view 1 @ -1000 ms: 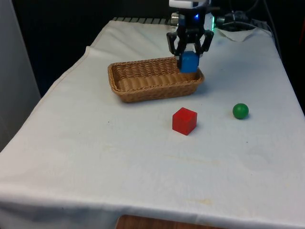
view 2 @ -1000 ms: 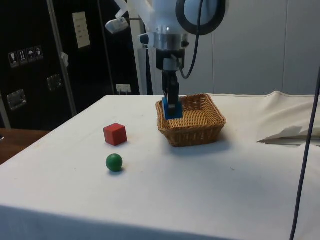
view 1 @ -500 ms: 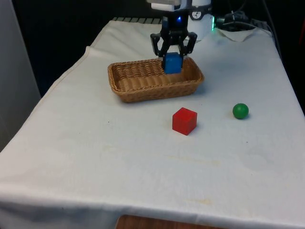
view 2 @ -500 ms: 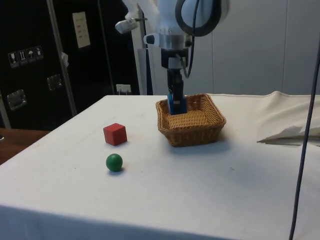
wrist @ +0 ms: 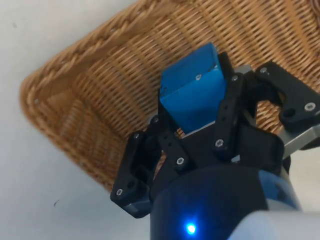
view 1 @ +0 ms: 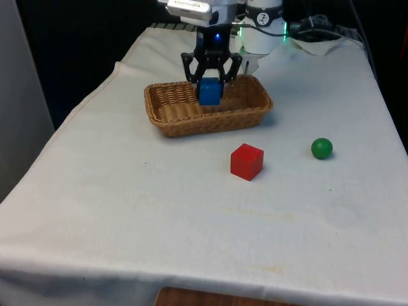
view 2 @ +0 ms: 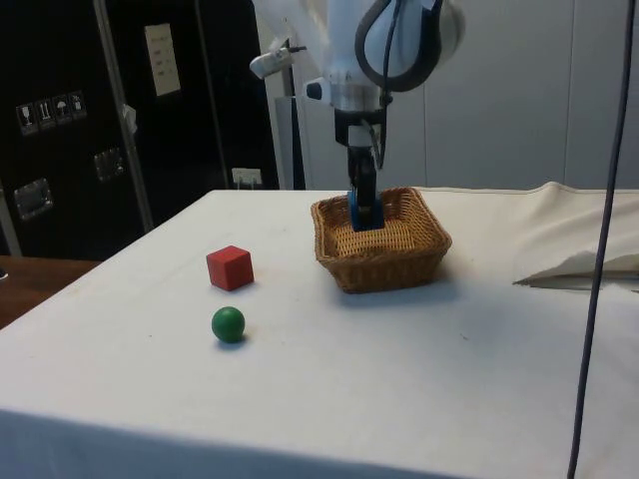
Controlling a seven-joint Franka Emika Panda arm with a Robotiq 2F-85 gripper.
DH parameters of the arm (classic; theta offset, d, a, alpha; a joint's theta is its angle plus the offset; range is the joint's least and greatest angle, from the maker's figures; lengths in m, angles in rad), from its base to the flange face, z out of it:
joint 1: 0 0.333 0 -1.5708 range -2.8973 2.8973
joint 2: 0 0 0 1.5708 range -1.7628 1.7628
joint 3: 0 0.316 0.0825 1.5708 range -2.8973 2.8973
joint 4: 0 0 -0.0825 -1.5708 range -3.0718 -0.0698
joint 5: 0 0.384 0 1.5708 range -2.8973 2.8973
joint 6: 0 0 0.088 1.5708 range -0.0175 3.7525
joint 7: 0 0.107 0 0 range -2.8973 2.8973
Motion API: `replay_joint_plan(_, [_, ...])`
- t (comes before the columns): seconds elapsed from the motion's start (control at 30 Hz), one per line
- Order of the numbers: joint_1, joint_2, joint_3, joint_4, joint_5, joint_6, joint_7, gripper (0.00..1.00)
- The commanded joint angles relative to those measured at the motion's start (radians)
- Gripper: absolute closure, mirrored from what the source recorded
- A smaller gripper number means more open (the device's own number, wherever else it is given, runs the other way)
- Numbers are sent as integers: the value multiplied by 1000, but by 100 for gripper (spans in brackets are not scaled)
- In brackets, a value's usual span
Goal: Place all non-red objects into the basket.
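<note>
My gripper (view 1: pixel 210 86) is shut on a blue block (view 1: pixel 209 91) and holds it just above the inside of the wicker basket (view 1: pixel 172 118). From the side, the blue block (view 2: pixel 363 213) hangs over the basket (view 2: pixel 389 261), near its middle. In the wrist view the blue block (wrist: pixel 192 94) sits between the black fingers (wrist: pixel 227 117) with the basket's woven floor (wrist: pixel 130 90) behind it. A red cube (view 1: pixel 247 161) rests on the cloth in front of the basket. A green ball (view 1: pixel 322 148) lies further to the front view's right.
In the side view the red cube (view 2: pixel 230 267) and the green ball (view 2: pixel 228 323) lie on the cloth beside the basket. Crumpled white cloth (view 2: pixel 579 264) is bunched at the far end of the table.
The gripper has carried the blue block towards the front view's left, from the basket's right end to over its middle. The cube and the ball have stayed put.
</note>
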Motion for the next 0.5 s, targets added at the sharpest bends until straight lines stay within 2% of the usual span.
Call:
replay_joint_plan(0.0, [-9, 6, 7, -3, 22, 19, -17, 99])
replay_joint_plan(0.1, [-13, 27, 0, 0, 26, 40, -18, 99])
replay_joint_plan(0.13, [-2, 30, -13, 2, 4, 31, 0, 99])
replay_joint_plan(0.17, [-14, 34, -2, 2, 28, 46, -19, 99])
replay_joint_plan(0.33, [-25, 55, 3, 4, 61, 67, -35, 99])
replay_joint_plan(0.4, [-25, 60, 2, 5, 77, 67, -45, 99])
replay_joint_plan(0.43, [-9, 75, -22, 14, 53, 64, -25, 99])
replay_joint_plan(0.47, [-24, 63, 1, 7, 90, 67, -54, 97])
